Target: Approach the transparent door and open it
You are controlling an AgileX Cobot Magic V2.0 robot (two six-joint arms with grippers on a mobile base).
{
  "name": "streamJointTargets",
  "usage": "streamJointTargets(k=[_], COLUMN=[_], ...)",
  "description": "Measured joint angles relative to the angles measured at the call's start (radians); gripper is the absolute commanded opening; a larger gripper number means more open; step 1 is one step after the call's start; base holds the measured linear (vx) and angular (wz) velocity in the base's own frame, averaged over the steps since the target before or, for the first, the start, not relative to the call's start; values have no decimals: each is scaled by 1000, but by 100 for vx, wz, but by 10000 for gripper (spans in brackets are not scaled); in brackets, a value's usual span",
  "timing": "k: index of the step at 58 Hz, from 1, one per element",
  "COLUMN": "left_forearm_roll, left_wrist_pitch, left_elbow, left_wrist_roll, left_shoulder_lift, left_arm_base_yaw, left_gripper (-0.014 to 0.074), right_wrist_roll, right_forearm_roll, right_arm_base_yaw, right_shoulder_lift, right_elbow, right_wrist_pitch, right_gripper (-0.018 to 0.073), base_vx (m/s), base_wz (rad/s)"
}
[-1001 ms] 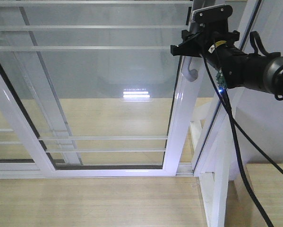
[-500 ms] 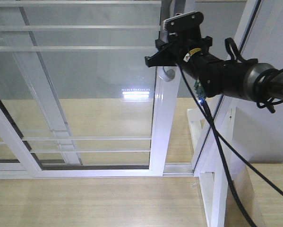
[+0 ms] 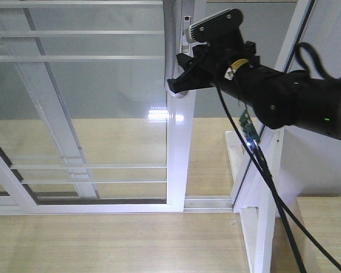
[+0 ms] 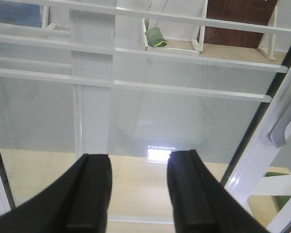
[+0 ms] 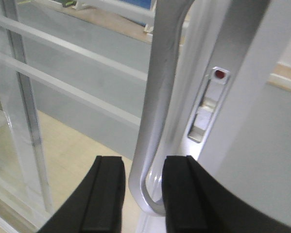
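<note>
"Looking from the front, where was the transparent door (image 3: 179, 159)?"

"Left and centre. Its handle-side stile stood well apart from the bare white post (image 3: 258, 239), and the picture cut off its top edge."

"And the right claw (image 5: 144, 162)?"

"Clenched on the curved handle (image 5: 152, 87), one finger on each side. In the front view its black fingertips showed, and the handle's upper end ran out of sight."

"The left claw (image 4: 139, 162)?"

"Released — fingers apart, with only glass and thin bars (image 4: 184, 90) beyond. The handle showed at that view's right edge, cropped."
</note>
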Motion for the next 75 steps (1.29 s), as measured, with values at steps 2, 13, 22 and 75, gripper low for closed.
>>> streamJointTargets(k=[2, 13, 22, 75], left_forearm_roll=[0, 1, 1, 26], left_wrist_pitch=[0, 17, 30, -713], left_elbow=[0, 0, 0, -97], left_wrist_roll=[0, 20, 91, 43], left_shoulder_lift=[0, 0, 0, 795], left_arm_base_yaw=[0, -1, -1, -415], left_gripper=[409, 409, 409, 449], right_wrist_roll=[-6, -27, -63, -78], right_forearm_roll=[0, 95, 131, 127], right_arm_base_yaw=[0, -46, -178, -349], right_shoulder_lift=[-57, -383, -595, -880], right_elbow=[37, 253, 366, 413], right_wrist_pitch=[2, 69, 253, 512], right_gripper=[286, 286, 286, 286], base_vx=[0, 0, 0, 0], base_wz=[0, 0, 0, 0])
